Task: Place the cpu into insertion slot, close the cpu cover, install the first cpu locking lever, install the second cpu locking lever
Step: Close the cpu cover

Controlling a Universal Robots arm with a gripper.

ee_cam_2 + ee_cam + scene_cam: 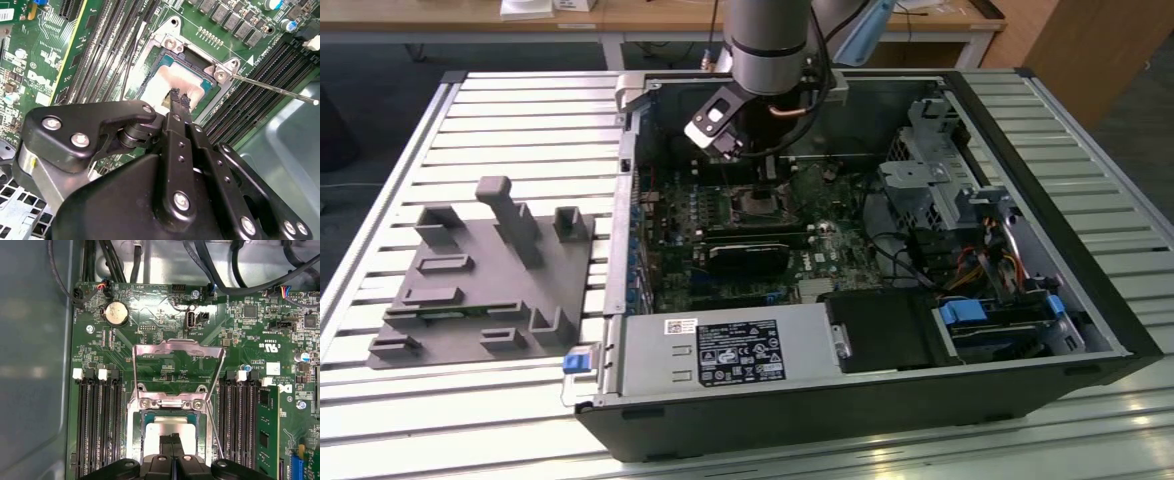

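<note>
The cpu [172, 426], a silver-grey square chip, lies flat in the insertion slot [146, 426] on the green board; the second wrist view shows the same cpu [162, 85] in its slot [192, 62]. My gripper [172, 444] is shut, its two black fingers pressed together directly over the chip's middle with nothing between them. Its tips [180, 97] look at or just above the metal top. The cpu cover [177, 346] stands swung open behind the slot. A thin locking lever [275, 90] sticks out free beside the socket. In the exterior view my gripper [765, 172] hangs over the socket [754, 205].
Long black memory slots [97, 425] flank the socket, one holding a green module [267, 430]. A black card [747, 250], a power supply [720, 350] and a drive cage [947, 180] crowd the case. A grey fixture [480, 270] lies on the table at the exterior view's left.
</note>
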